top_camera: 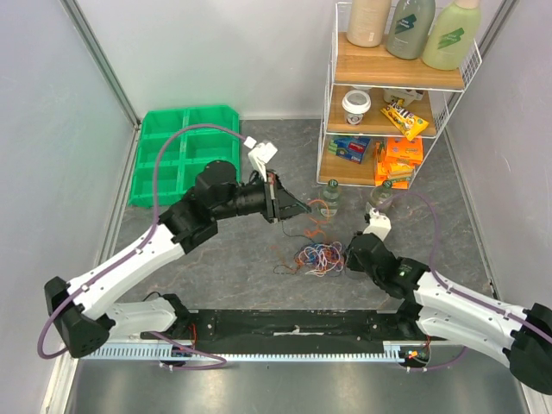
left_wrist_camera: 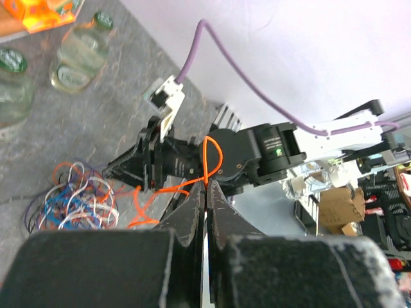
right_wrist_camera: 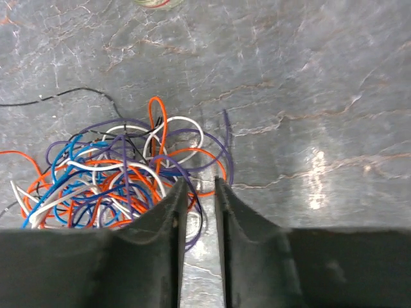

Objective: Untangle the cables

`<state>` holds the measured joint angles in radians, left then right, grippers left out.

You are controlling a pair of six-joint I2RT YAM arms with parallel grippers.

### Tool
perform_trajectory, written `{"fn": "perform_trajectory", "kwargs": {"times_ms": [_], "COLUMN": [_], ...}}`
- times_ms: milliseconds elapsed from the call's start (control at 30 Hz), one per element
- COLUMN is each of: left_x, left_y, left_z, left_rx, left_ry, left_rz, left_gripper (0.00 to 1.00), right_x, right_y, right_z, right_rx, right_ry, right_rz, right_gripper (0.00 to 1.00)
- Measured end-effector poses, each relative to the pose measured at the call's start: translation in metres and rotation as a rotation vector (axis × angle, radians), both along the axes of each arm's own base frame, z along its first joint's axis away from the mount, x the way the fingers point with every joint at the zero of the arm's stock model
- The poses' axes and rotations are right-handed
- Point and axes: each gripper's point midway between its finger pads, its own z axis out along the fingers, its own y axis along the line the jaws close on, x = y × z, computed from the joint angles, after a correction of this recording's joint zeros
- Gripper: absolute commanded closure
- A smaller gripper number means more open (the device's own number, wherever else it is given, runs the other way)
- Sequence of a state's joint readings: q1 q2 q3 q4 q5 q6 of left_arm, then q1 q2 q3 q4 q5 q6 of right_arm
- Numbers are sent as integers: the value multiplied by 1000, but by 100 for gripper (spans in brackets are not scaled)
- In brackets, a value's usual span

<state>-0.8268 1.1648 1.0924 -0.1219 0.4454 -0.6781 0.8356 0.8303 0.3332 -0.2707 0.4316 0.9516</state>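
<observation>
At the far left of my grey table [top_camera: 216,267] lies a green compartment tray [top_camera: 184,147]. At the far right stands my wire shelf rack [top_camera: 388,73], with three big bottles [top_camera: 410,30] on top, a lidded cup [top_camera: 355,106] and a yellow snack packet [top_camera: 405,119] below, and orange boxes [top_camera: 401,157] lowest. Two glass bottles [top_camera: 330,197] stand on the table just before it.

Two white-and-black arms [top_camera: 121,269], each trailing a purple hose [top_camera: 156,177], end in black wedge-fingered hands [top_camera: 302,209].
</observation>
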Motion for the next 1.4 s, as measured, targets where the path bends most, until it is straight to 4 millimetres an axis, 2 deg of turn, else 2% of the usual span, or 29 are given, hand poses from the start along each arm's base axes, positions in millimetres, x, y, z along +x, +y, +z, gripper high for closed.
{"fn": "perform_trajectory", "kwargs": {"times_ms": [67,133,267,433,600,667,733,767,833,867,900,1000,1100,1167,1267,1400], "left_x": [-3,-3,0,-1,-3,-4,-5,-5,-6,-7,-7,-10,-12,-12,-9,-4], "left_y": [7,11,21,31,33,33,34,34,35,36,37,42,50,58,63,59], "left_z": [22,39,57,69,87,91,93,93,92,91,91,94,96,91,74,43], "left_rx": [-37,-59,-78,-91,-117,-123,-128,-127,-124,-121,-120,-120,-128,-124,-96,-37], "left_ry": [-37,-62,-89,-106,-125,-129,-131,-130,-126,-123,-123,-125,-136,-142,-129,-86], "left_rz": [17,35,95,129,129,129,127,127,127,127,128,136,164,195,228,230], "left_gripper": [98,98,99,98,98,98,99,98,98,98,98,98,98,98,98,98], "right_x": [1,6,15,6,-4,-9,-13,-14,-16,-14,-12,-5,0,1,-3,-8], "right_y": [-2,1,10,47,89,103,118,122,128,128,128,120,115,112,106,98], "right_z": [6,22,57,96,127,131,132,131,128,127,128,140,180,225,292,358], "right_rx": [-33,-52,-70,23,113,128,135,133,127,126,116,103,124,171,252,326], "right_ry": [-5,-31,-89,-197,-325,-354,-372,-375,-375,-373,-378,-379,-422,-479,-572,-656], "right_rz": [13,40,104,351,562,624,673,684,697,677,670,602,554,533,511,494], "right_gripper": [58,53,40,27,26,30,46,56,86,95,100,100,100,100,100,100]}}
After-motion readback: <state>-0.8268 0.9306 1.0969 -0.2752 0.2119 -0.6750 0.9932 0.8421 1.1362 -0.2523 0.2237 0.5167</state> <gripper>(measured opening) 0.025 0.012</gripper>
